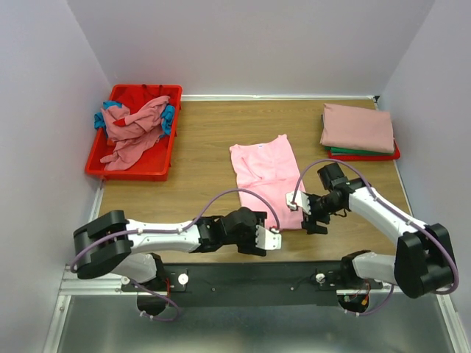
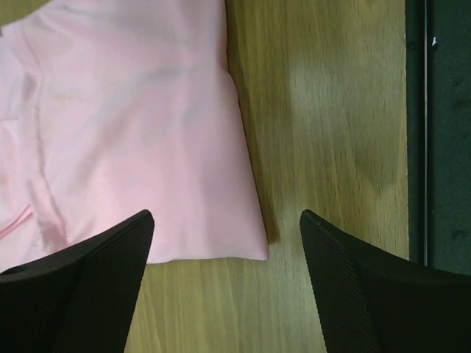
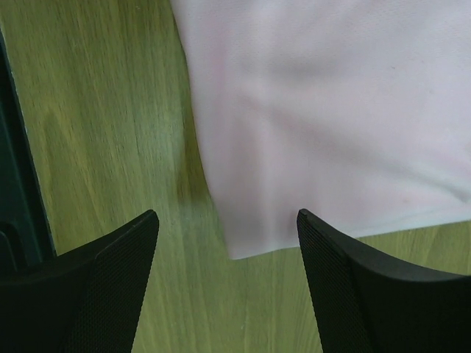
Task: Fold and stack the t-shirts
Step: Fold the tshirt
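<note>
**Both grippers spread over the near corners of a pink shirt**

A wooden bench [image 1: 206,140] with a light brown grain fills the floor of a small booth, closed in on three sides by plain pale walls [image 1: 257,44]. Along its near edge runs a black rail [image 1: 243,276] carrying the bases of both arms.

The pink shirt [image 1: 265,176] lies flat near the middle of the bench, folded into a long narrow shape with its hem towards the arms. The left gripper [image 1: 268,239] hangs over the shirt's near left corner. Its wrist camera shows the fingers set wide apart, with that corner and bare wood below them and nothing pinched. The right gripper [image 1: 310,220] hangs over the near right corner, its fingers likewise spread and holding nothing, with the hem's edge lying on the wood beneath.

At the far left corner sits a red bin [image 1: 125,173], holding a loose heap of shirts [image 1: 132,129] in dusty rose, teal and red. At the far right, hard against the wall, is a folded stack [image 1: 358,126]: dusty rose on top, with green and red edges showing under it.
</note>
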